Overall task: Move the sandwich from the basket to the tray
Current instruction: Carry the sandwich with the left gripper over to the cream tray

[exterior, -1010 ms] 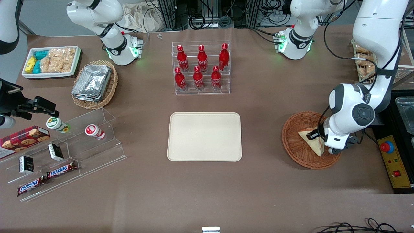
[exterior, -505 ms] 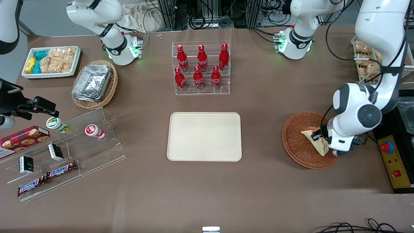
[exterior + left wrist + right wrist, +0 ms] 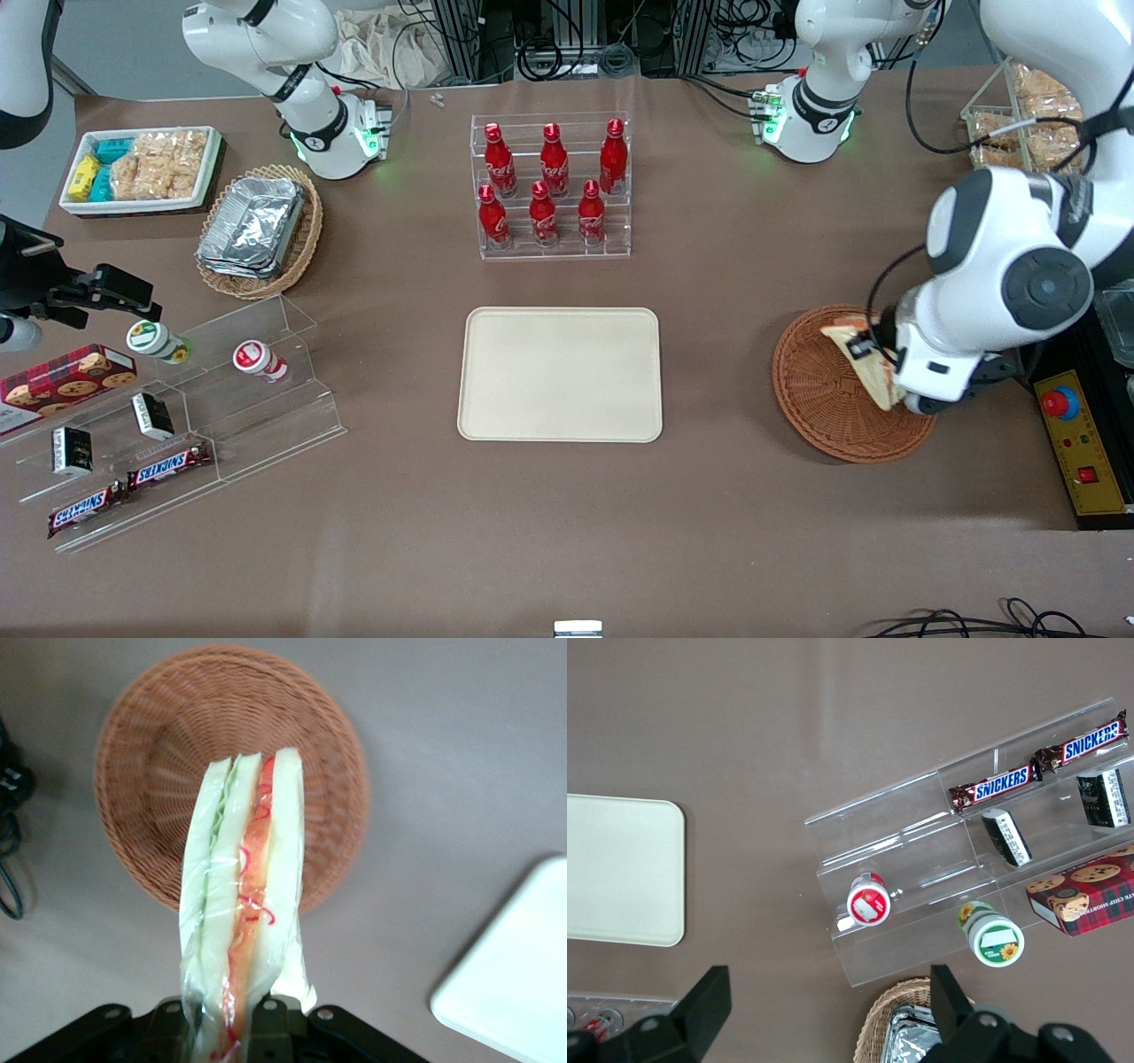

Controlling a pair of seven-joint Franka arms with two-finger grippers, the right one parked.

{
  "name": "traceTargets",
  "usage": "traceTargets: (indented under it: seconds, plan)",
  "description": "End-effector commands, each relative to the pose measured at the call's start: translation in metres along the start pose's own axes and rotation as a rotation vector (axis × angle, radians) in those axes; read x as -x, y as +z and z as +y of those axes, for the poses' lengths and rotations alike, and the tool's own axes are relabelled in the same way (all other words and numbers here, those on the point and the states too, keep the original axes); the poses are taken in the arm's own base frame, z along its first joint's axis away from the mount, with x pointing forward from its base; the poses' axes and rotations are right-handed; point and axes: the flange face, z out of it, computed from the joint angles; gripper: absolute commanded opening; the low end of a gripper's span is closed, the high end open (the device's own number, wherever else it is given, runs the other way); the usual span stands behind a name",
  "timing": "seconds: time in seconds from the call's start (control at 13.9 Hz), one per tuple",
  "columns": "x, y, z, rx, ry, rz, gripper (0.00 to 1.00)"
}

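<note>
Gripper: your left arm's gripper (image 3: 877, 368) hangs above the round wicker basket (image 3: 819, 403), near the working arm's end of the table, clenched on the wrapped sandwich (image 3: 864, 363).

Sandwich: it is lifted clear of the weave; in the wrist view the wedge (image 3: 244, 904) juts out from the fingers with the basket (image 3: 159, 753) well below it, red and green filling showing through clear film.

Tray: the cream tray (image 3: 560, 374) lies empty at the middle of the table, well apart from the basket, with bare tabletop between them.

Grip risk: you appear to hold only one end of the wedge (the film looks slick and the bread soft), so I judge a fast swing could let it slide or pivot out of the fingers.

Squeeze risk: pressing harder to stop that could crush the bread.

Release risk: let go too high or too near the tray's rim and the wedge may tip over the edge onto the table.
</note>
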Motion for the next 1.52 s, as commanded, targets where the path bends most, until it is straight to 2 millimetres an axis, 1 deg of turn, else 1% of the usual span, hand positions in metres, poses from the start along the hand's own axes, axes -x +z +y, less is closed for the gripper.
traceTargets:
  seconds: [0.0, 0.07, 0.14, 0.22, 0.29, 0.43, 0.51, 0.58, 0.65, 0.72, 0.79, 0.87, 0.94, 1.01, 1.3, 1.37, 1.44]
  plan:
    - [0.05, -0.009, 0.059, 0.034, 0.019, -0.003, 0.08]
    - [0.068, -0.001, 0.082, 0.057, 0.062, 0.011, 0.08]
    - [0.08, 0.012, 0.098, 0.082, 0.088, 0.022, 0.19]
    - [0.098, 0.033, 0.121, 0.104, 0.135, 0.034, 0.27]
    - [0.115, 0.054, 0.141, 0.125, 0.177, 0.051, 0.24]
    - [0.129, 0.091, 0.166, 0.162, 0.222, 0.048, 0.11]
    - [0.138, 0.107, 0.181, 0.161, 0.252, 0.031, 0.07]
    - [0.138, 0.119, 0.195, 0.172, 0.266, 0.011, 0.06]
    - [0.135, 0.136, 0.206, 0.18, 0.278, -0.009, 0.06]
    - [0.136, 0.151, 0.219, 0.175, 0.299, -0.003, 0.06]
    - [0.138, 0.161, 0.231, 0.165, 0.296, 0.018, 0.06]
    - [0.134, 0.172, 0.238, 0.148, 0.278, 0.042, 0.06]
    - [0.136, 0.183, 0.247, 0.134, 0.277, 0.058, 0.03]
    - [0.137, 0.192, 0.254, 0.128, 0.27, 0.06, 0.02]
    - [0.133, 0.208, 0.259, 0.127, 0.271, 0.045, 0.04]
    - [0.132, 0.21, 0.259, 0.125, 0.274, 0.049, 0.07]
    - [0.128, 0.215, 0.261, 0.121, 0.278, 0.056, 0.14]
